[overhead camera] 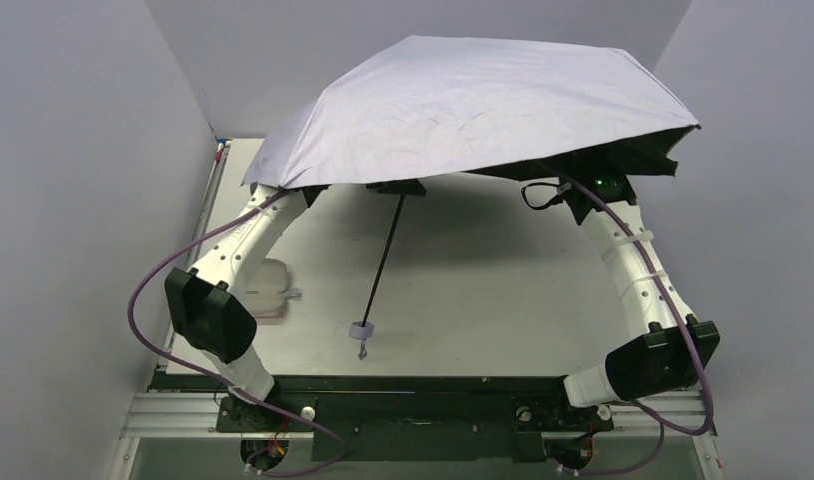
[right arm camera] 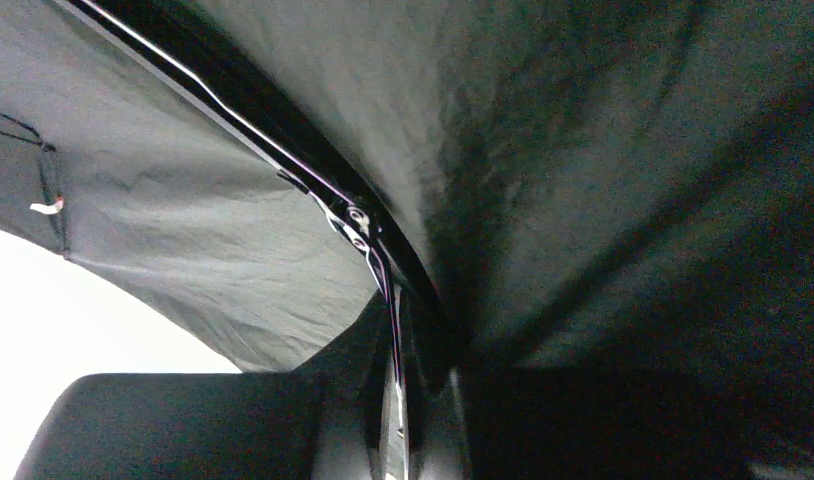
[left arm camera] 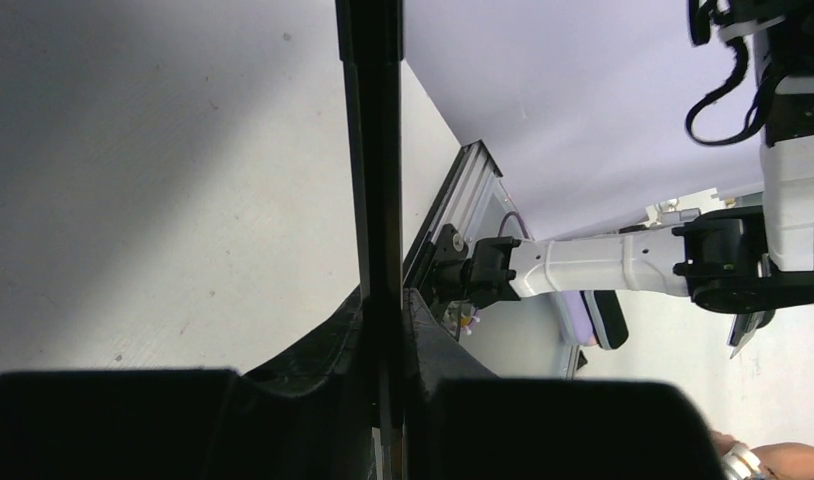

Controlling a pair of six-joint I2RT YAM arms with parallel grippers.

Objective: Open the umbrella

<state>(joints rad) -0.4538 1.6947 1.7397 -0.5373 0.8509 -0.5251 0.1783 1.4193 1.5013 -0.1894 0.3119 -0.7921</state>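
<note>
The pale lavender-white folding umbrella (overhead camera: 463,100) is fully spread above the light grey table (overhead camera: 483,290), its thin black shaft (overhead camera: 383,260) slanting down to a small pale handle (overhead camera: 362,330) near the tabletop. Opening looks done (only the setting-down seems left). The left gripper (left arm camera: 383,410) is clamped on the black shaft. The right gripper (right arm camera: 396,410) pinches a rib beside the lining. A soft pale pouch (overhead camera: 268,290) lies on the table.

Umbrella (overhead camera: 463,100) — matt pale cloth, creased black lining (right arm camera: 583,150), glossy metal rib (right arm camera: 353,215), matt table (overhead camera: 483,280)
</note>
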